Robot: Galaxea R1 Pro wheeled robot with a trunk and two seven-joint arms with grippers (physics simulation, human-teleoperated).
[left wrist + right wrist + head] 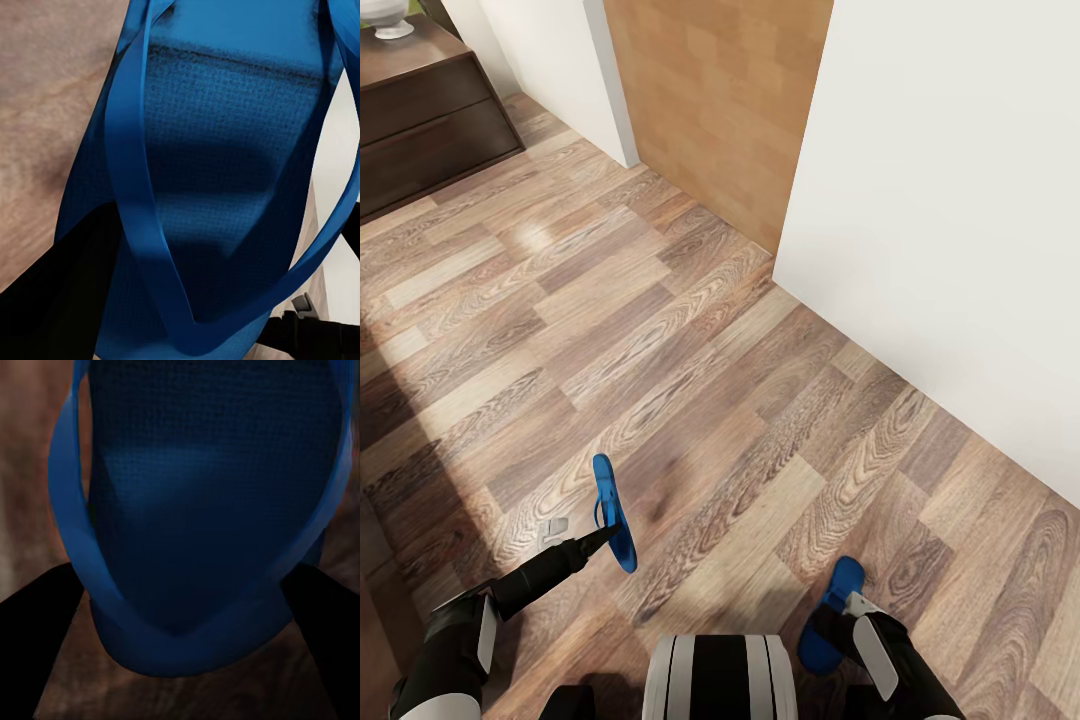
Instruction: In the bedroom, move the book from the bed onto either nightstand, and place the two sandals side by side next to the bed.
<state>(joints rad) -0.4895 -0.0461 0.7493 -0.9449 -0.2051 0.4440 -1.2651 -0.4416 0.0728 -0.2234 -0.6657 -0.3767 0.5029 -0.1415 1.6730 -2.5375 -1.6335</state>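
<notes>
at eleven o'clock in the head view a dark-brown cabinet (420, 120) stands against the wall, well apart from the robot. lower, at seven o'clock, the left gripper (605, 530) has its jaws clamped on one blue sandal (615, 515), held edge-up above the wood-plank floor (690, 350); the left wrist view shows its sole and straps (217, 172) right up against the camera. at five o'clock the right gripper (840, 615) carries the other sandal (838, 590), half hidden by the forearm; in the right wrist view its sole (202, 510) sits between the dark fingers (37, 622), so those jaws look clamped on it too. at one o'clock a white wall rises beside a lighter wooden panel (710, 90).

judged from this, the sandal step is in hand, both picked up and neither set down. the next move calls for lowering the pair flat, side by side, on the floor near the bed. the book is still to come.
</notes>
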